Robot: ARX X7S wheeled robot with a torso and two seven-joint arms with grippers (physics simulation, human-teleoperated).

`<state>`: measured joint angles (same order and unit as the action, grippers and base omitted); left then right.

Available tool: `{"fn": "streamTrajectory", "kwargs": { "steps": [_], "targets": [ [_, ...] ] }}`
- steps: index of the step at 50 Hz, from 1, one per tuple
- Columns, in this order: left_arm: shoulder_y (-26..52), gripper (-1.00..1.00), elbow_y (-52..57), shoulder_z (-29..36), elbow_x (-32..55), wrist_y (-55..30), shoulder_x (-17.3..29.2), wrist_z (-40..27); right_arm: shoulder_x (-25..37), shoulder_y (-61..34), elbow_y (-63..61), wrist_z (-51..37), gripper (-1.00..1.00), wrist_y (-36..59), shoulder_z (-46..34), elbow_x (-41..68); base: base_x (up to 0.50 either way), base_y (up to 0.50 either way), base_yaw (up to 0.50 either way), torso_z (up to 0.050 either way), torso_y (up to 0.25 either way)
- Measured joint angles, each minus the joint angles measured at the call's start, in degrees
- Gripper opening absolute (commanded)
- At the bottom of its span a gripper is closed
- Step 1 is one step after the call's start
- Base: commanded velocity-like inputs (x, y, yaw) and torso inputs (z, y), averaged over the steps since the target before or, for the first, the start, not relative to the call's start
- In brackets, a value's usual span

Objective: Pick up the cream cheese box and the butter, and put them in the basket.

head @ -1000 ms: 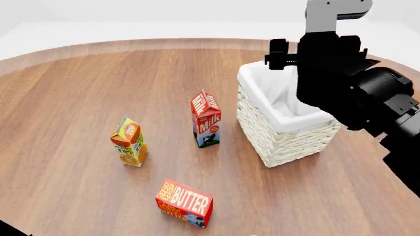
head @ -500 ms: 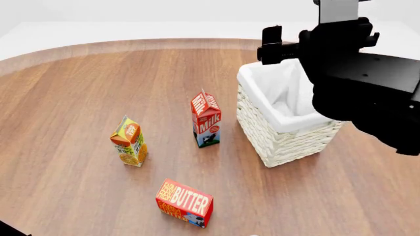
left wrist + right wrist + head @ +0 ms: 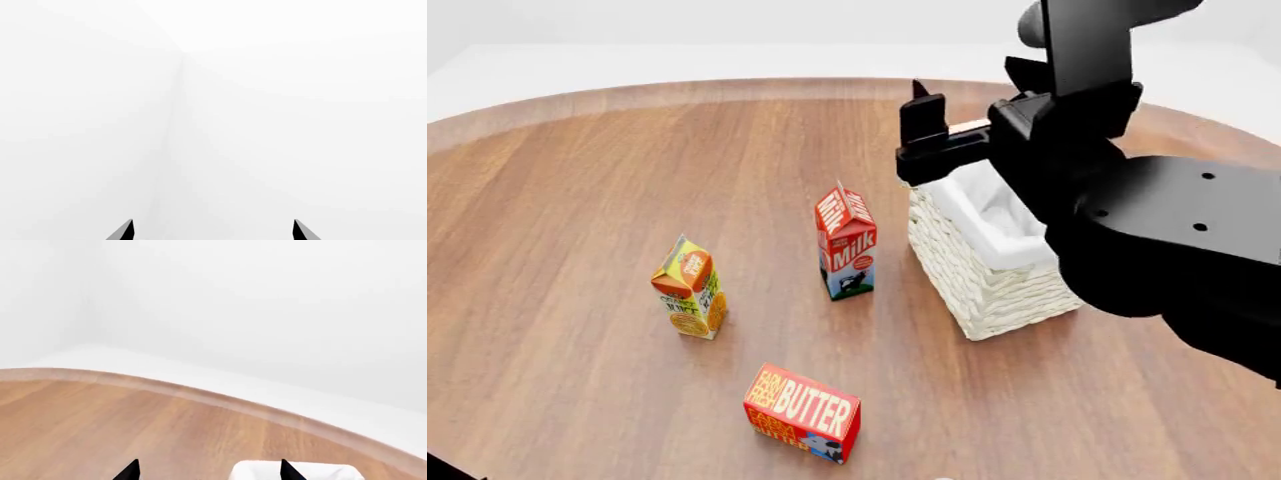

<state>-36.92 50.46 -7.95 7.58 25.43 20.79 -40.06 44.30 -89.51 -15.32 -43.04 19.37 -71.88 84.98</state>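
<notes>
The butter (image 3: pixel 805 412), a red-orange box lettered BUTTER, lies at the table's front. The basket (image 3: pixel 988 290), whitish wicker with a white liner, stands at the right, and my right arm hides half of it. My right gripper (image 3: pixel 924 140) hovers over the basket's far left corner, open and empty. In the right wrist view its tips (image 3: pixel 208 471) stand wide apart, with the basket's liner (image 3: pixel 327 472) just below. My left gripper (image 3: pixel 212 230) is open and faces a blank white wall; only its dark tip shows in the head view, at the bottom left corner. The cream cheese box is not in view.
A red-topped milk carton (image 3: pixel 846 242) stands just left of the basket. An orange juice carton (image 3: pixel 689 288) stands further left. The round wooden table (image 3: pixel 587 180) ends in a curved far edge (image 3: pixel 200 395).
My right arm has swung left and lower over the basket and now covers more of it. The cartons, the butter and the basket have not moved.
</notes>
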Motion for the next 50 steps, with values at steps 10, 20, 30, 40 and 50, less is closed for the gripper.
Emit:
{"fn": "streamTrajectory", "kwargs": {
  "steps": [10,20,30,40,50],
  "targets": [
    [-0.17,1.00,1.15,0.19,-0.45,-0.94,-0.14,-0.24,0.59,1.57,-5.28,2.09,1.00,-0.62,-0.23,0.54,0.00,0.00,0.00,0.000,0.000],
    [-0.25,1.00,1.27,0.07,-0.41,-0.99,-0.06,-0.31,0.17,2.98,-9.53,4.25,1.00,-0.45,-1.07,1.13,0.00,0.00,0.00,0.000,0.000],
    [-0.30,1.00,1.54,0.09,-0.49,-1.19,-0.07,-0.41,-1.02,4.03,-12.92,6.82,1.00,0.23,-2.20,1.67,0.00,0.00,0.00,0.000,0.000],
    [-0.08,1.00,0.70,-0.14,-0.03,-0.61,0.19,-0.32,-1.99,4.96,-14.04,10.57,1.00,0.66,-2.75,4.77,0.00,0.00,0.00,0.000,0.000],
    [0.19,1.00,0.12,-0.54,0.72,-0.36,0.58,-0.26,-3.12,5.16,-14.23,12.68,1.00,2.10,-3.67,7.29,0.00,0.00,0.00,0.000,0.000]
  ]
}}
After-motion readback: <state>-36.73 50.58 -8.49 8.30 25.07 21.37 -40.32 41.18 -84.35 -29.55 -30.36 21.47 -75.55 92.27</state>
